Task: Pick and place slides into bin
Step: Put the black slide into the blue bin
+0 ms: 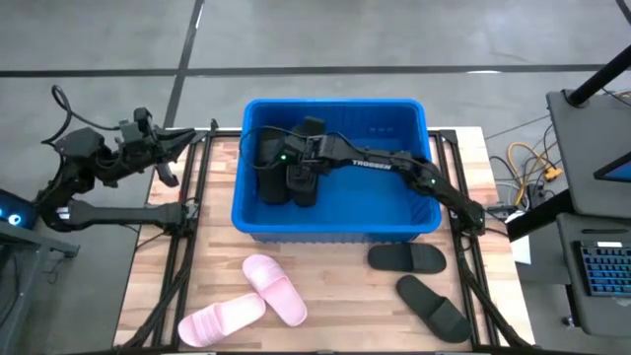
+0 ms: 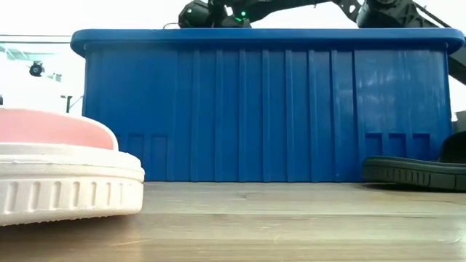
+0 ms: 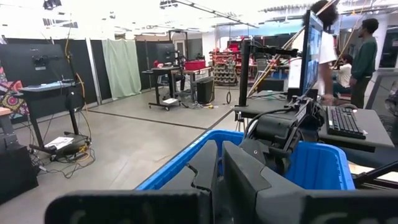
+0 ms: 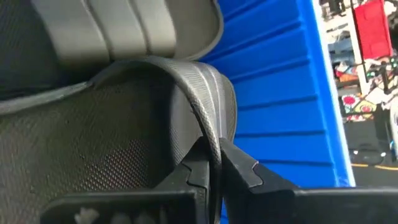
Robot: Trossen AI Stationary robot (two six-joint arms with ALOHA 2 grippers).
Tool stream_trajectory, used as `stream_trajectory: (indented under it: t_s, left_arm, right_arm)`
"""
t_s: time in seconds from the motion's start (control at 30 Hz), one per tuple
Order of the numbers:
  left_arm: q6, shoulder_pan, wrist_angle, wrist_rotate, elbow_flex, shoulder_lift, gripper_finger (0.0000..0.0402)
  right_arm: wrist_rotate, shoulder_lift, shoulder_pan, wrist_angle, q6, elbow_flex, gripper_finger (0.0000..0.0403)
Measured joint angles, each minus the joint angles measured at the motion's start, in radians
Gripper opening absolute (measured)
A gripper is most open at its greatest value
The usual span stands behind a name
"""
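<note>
The right gripper (image 1: 288, 163) reached into the left part of the blue bin (image 1: 414, 212), its fingers (image 4: 239, 167) pinched closed on the curved strap of a black slide (image 4: 186, 93); the strap edge ran down between the two tips, and the sole filled the space just ahead of them. Another black slide (image 1: 268, 170) stood in the bin beside it. On the table in front of the bin, two pink slides (image 1: 274, 288) lay near the front left and two more black slides (image 1: 407, 258) near the front right. The left gripper (image 1: 183, 140) waited past the table's left edge, closed and empty.
</note>
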Motion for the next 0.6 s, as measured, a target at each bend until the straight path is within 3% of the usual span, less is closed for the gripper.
stream_trajectory:
  t_s: [0.3,0.6]
  left_arm:
    - [0.000,0.000,0.000,0.000,0.000,-0.001,0.0011]
    - [-0.001,0.000,0.001,0.000,-0.010,0.001,0.0011]
  right_arm:
    - [-0.009,0.018,-0.015,0.022,-0.031,-0.025,0.0013]
    - [-0.002,0.015,-0.023,0.079,-0.023,-0.145,0.0013]
